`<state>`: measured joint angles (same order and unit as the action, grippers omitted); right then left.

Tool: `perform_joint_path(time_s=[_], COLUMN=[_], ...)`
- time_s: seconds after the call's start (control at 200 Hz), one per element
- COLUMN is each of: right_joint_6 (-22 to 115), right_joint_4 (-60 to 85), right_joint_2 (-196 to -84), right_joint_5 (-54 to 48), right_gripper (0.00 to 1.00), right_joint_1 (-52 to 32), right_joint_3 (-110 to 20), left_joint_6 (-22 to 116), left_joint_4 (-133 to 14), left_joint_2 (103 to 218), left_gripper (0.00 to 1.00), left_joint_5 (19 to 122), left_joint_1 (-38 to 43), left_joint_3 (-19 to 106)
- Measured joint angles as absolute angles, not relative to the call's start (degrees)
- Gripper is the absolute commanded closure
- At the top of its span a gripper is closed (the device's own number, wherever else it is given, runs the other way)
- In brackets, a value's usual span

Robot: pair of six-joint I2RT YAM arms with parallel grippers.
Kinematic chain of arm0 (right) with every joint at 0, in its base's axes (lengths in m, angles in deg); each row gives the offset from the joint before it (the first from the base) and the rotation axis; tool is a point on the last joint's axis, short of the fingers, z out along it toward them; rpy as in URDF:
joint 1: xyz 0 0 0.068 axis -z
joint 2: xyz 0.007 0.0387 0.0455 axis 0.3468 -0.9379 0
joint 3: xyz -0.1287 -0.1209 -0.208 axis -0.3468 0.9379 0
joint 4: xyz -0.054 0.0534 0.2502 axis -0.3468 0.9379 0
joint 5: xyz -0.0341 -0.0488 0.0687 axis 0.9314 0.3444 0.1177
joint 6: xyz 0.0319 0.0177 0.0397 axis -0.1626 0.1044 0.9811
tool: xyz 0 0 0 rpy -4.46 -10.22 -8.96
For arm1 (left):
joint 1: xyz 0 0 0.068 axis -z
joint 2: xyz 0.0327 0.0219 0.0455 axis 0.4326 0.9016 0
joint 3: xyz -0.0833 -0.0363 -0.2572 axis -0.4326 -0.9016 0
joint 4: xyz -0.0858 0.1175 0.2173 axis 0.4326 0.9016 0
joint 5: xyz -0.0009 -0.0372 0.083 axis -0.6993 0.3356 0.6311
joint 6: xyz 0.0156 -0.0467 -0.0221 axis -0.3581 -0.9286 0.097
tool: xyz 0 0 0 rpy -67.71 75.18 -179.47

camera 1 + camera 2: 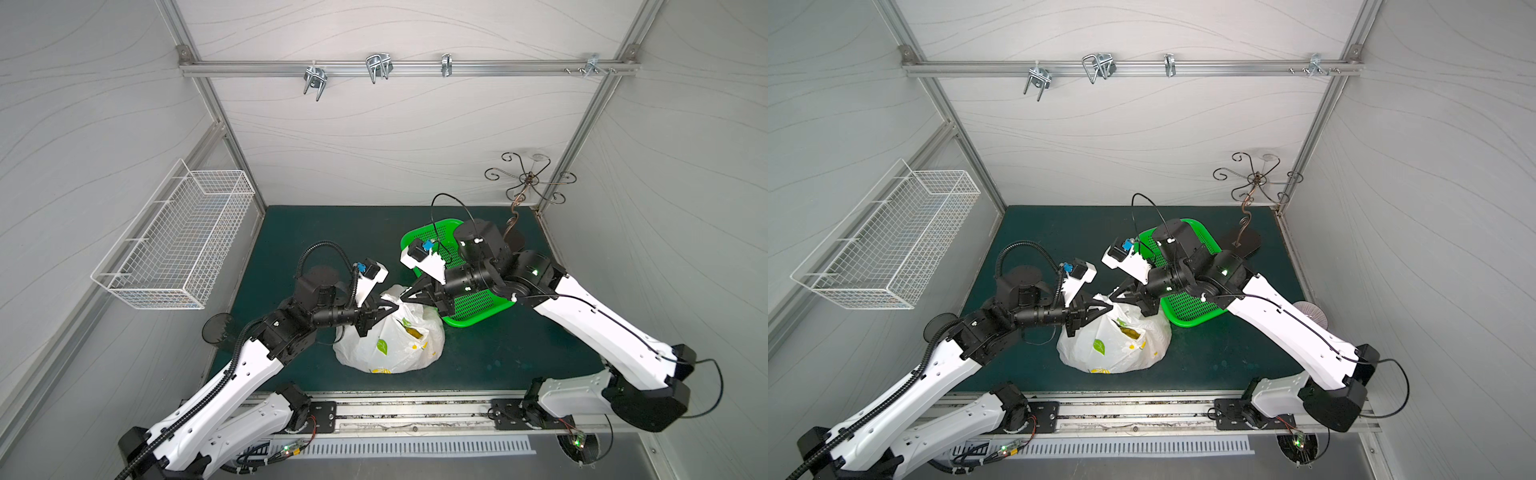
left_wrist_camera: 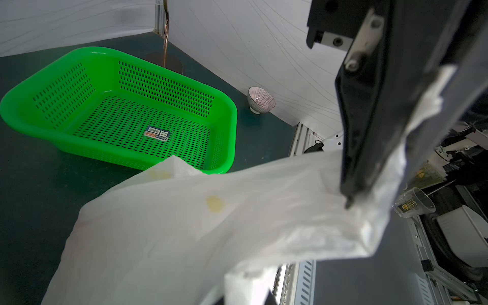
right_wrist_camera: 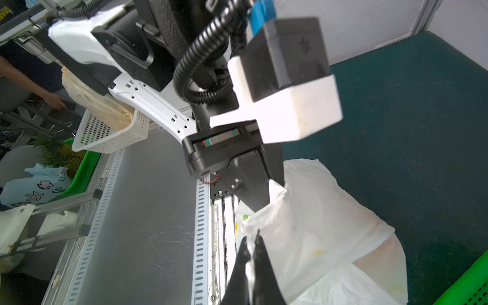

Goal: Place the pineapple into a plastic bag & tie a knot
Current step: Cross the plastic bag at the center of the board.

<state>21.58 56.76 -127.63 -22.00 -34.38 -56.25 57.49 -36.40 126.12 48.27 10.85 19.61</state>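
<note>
The white plastic bag [image 1: 390, 345] with green leaf and yellow prints stands on the dark green mat in both top views, bulging. A yellowish patch of the pineapple [image 1: 415, 332] shows through its open top. My left gripper [image 1: 397, 307] comes in from the left and is shut on the bag's upper film. My right gripper [image 1: 402, 296] meets it from the right. In the right wrist view the right gripper [image 3: 252, 237] pinches a strip of the plastic bag [image 3: 330, 224]. The bag [image 2: 184, 224] covers my left jaws in the left wrist view. The knot is out of view.
A green perforated tray [image 1: 478, 307] lies just right of the bag under my right forearm, and it is empty in the left wrist view [image 2: 118, 118]. A small striped bowl [image 2: 261, 100] stands by the right wall. A curly metal stand [image 1: 528, 183] occupies the back right corner, and a wire basket [image 1: 178, 241] hangs on the left wall.
</note>
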Motion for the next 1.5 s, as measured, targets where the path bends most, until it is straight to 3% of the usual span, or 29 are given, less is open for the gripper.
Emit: perform_joint_path(time_s=[0.765,1.501], right_joint_6=[14.28,11.79], right_joint_4=[54.07,48.19], right_joint_2=[-127.72,-128.09], right_joint_5=[-15.46,-2.02], right_gripper=[1.00,1.00], right_joint_1=[-38.23,-39.98], right_joint_3=[-46.09,-37.63], left_joint_6=[54.12,53.67], left_joint_4=[-41.18,-38.76], left_joint_2=[130.71,128.48], left_gripper=[1.00,1.00], left_joint_5=[47.31,49.41], left_joint_1=[10.90,10.81], left_joint_3=[19.61,19.61])
